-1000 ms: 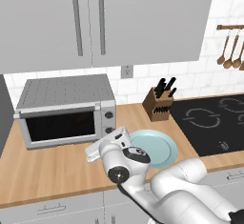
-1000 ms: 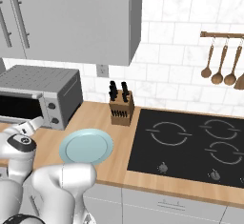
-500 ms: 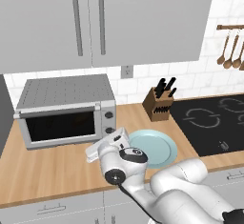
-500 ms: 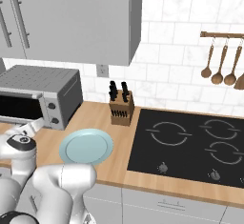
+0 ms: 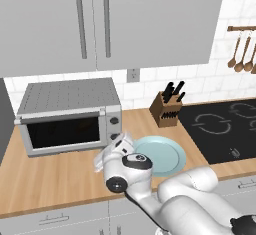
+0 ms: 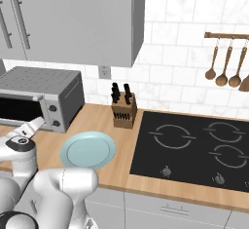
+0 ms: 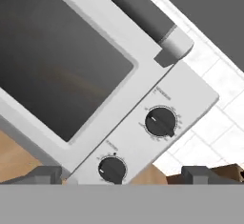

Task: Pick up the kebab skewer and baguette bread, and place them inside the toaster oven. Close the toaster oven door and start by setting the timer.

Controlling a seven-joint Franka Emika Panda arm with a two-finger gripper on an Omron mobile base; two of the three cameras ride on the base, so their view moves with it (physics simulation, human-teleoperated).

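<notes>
The toaster oven (image 5: pixel 70 99) stands at the back left of the counter, also seen from the right base camera as the toaster oven (image 6: pixel 41 84). The toaster oven door (image 5: pixel 64 132) is shut, its bar handle (image 7: pixel 136 4) along the top edge and its dark glass (image 7: pixel 57 66) showing nothing clear inside. My gripper (image 7: pixel 121 174) is open with nothing between its fingers, close in front of the knob panel, where the lower knob (image 7: pixel 112 169) sits between the tips and a second knob (image 7: pixel 160 121) lies beyond. The kebab skewer and baguette bread are hidden.
A pale blue plate (image 5: pixel 162 155) lies bare on the wooden counter right of my hand. A knife block (image 5: pixel 167 110) stands behind it. The black cooktop (image 6: pixel 194 147) fills the right side, with wooden spoons (image 6: pixel 223 74) hanging on the tiled wall.
</notes>
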